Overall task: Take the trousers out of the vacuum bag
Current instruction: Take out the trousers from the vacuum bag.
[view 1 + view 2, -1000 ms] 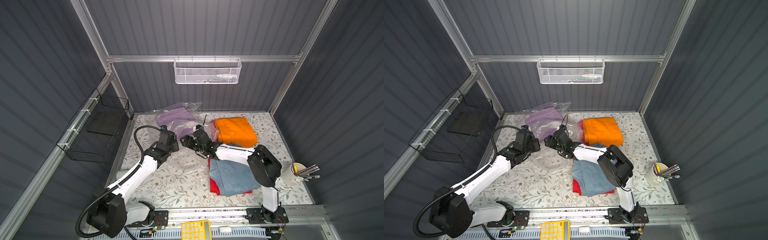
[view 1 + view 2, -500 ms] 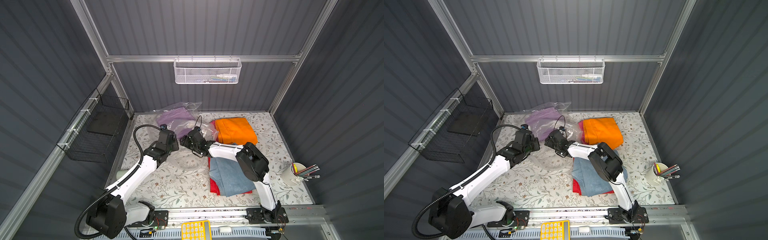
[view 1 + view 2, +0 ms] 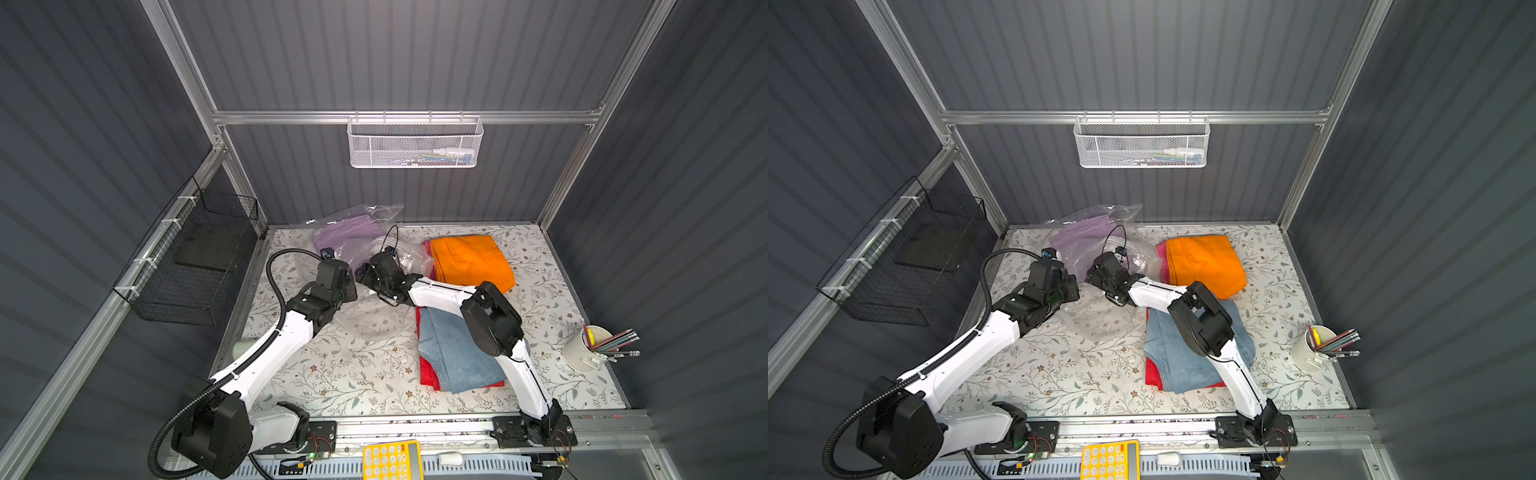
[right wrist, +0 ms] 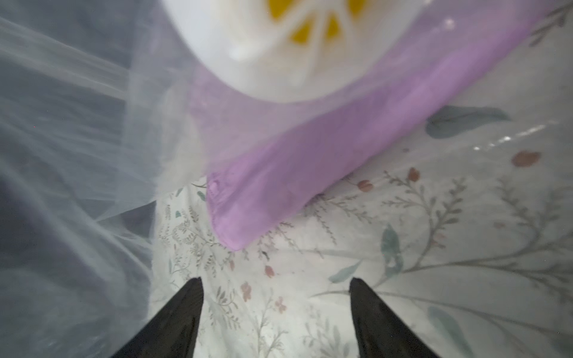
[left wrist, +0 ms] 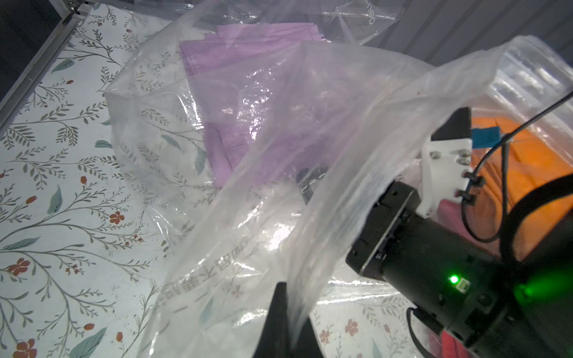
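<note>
Left end effector [image 5: 286, 313]: I have it pinched together on a fold of the vacuum bag [image 5: 279, 161], lifting the film at the low centre of the left wrist view.
Right end effector [image 4: 274, 280]: fingers apart and empty, inside the bag, pointed at the lilac trousers [image 4: 263, 192] without touching them.
Out so far: orange trousers [image 3: 469, 257] on the pink trousers [image 3: 428, 259], right of centre in a top view. The denim trousers [image 3: 453, 353] lie on the red trousers [image 3: 428, 376] at lower right. All four rest on the surface [image 3: 353, 374].
Left in the bag: only the lilac pair, upper centre in both top views, with the valve cap [image 4: 263, 46] just above it in the right wrist view.
Progress: I judge four of five done.
Next: I would close on the near lilac corner and draw it out, taking care not to catch film.
</note>
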`<state>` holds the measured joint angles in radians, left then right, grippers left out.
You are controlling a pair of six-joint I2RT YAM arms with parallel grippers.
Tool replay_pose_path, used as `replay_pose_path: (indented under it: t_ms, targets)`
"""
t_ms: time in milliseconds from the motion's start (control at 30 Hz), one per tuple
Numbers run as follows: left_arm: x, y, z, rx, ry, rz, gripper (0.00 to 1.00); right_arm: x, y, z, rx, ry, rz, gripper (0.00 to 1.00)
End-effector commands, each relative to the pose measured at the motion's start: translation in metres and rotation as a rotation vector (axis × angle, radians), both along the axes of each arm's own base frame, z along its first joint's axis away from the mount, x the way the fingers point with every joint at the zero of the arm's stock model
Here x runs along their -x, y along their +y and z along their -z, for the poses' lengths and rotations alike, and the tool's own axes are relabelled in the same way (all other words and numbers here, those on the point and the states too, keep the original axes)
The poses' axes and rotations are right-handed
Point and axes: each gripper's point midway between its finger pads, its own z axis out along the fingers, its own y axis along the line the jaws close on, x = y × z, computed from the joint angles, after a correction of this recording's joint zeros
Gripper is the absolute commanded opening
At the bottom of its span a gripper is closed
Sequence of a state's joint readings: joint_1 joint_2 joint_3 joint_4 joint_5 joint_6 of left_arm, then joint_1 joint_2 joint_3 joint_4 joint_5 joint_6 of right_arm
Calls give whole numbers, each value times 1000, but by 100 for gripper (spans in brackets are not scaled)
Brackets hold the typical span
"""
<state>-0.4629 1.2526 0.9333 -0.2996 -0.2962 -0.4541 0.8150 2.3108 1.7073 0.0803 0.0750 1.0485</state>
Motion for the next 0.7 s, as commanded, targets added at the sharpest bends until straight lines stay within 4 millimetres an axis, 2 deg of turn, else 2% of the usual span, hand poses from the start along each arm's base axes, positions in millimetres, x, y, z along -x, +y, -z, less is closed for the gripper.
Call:
replay_pose_path:
  t_ms: [0, 300, 533, 667]
  targets:
    - [-5, 2, -20, -5, -44, -1, 0, -2, -7, 13, 4, 35, 30, 76]
    - [-4, 3, -23, -4, -47, -2, 0, -18, -15, 45, -18, 119, 105, 78]
    - [-4, 4, -26, -2, -48, -3, 0, -38, -22, 34, -37, 76, 183, 77]
    - [-1, 5, -27, -2, -47, -5, 0, -51, -23, 33, -48, 67, 231, 71]
